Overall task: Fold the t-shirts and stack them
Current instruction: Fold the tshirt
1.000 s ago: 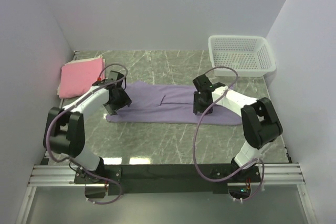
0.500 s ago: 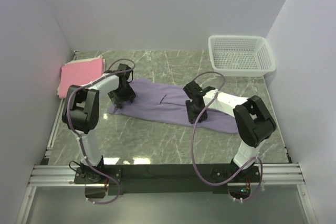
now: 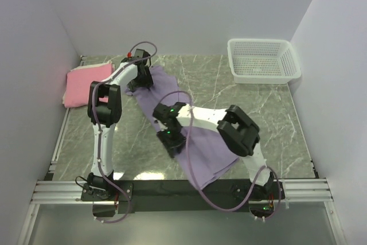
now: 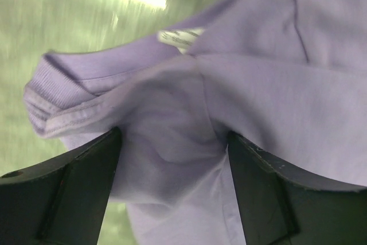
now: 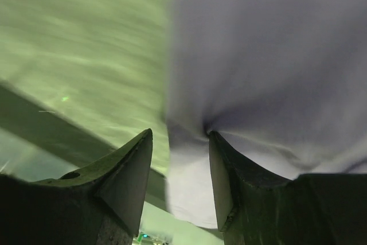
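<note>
Evidently left pincer (image 4: 173,137) presses on lavender t-shirt (image 4: 275,96) near unreadable tag (image 4: 180,34); right pincer (image 5: 180,136) uncertain.

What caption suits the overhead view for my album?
Left claw and right claw handle a lavender t-shirt lying diagonally on the marble table; folded pink t-shirt far left, white basket far right.

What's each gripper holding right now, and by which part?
Both just press on the purple shirt: left gripper on bunched cloth beside the collar, right gripper on a side edge.
</note>
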Robot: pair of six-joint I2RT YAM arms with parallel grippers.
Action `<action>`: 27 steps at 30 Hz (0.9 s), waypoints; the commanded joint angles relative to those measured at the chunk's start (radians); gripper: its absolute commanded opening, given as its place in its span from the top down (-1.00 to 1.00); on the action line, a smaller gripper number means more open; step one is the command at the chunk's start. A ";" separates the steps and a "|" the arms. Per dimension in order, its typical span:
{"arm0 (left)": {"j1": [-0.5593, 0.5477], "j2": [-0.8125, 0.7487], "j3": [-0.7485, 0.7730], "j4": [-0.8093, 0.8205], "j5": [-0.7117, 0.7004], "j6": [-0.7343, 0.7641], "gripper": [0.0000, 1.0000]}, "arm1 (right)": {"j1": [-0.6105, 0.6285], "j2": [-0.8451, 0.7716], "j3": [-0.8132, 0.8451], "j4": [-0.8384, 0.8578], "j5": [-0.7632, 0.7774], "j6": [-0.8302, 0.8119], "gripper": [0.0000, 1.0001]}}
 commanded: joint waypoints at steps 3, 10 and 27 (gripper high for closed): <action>0.020 0.131 0.188 0.010 0.004 0.077 -0.68 | 0.071 0.149 0.170 0.069 -0.169 0.013 -0.03; 0.022 0.180 0.289 0.073 0.071 0.092 -0.86 | 0.088 0.144 0.323 0.081 -0.088 0.028 -0.04; -0.073 -0.286 -0.092 0.068 -0.015 -0.101 -0.68 | 0.013 -0.412 -0.311 0.146 0.136 0.100 0.06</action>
